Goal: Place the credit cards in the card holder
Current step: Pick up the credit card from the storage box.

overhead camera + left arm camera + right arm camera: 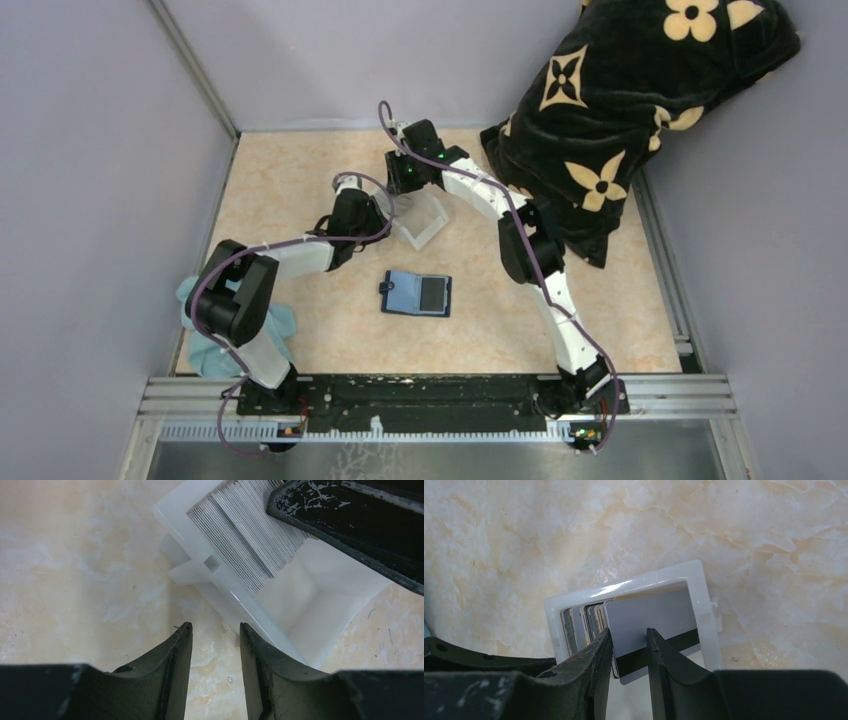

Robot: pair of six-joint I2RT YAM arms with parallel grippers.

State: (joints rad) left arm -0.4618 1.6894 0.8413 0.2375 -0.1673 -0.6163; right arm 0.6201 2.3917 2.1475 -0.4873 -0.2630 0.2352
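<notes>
Beige marble-look counter (pixel 330 330), grey walls round it. Credit cards (pixel 654 620) stand on edge, packed in a white tray (pixel 624 587) mid-counter, twd the back; front one grey w/ black stripe, leaning out from the rest. Card holder (pixel 417 294) lies open & flat on the counter, nearer the arm bases, apart from the tray. Right pincer (pixel 628 632) is down over the tray, fingers part-spread either side of the front card's face; can't tell if it's gripped. Left pincer (pixel 215 626) is released, nothing betw fingers, over bare counter just beside the tray's corner. Teal cloth (pixel 200 340) near left arm base. Dark flower-print blanket (pixel 640 110) at back right.
</notes>
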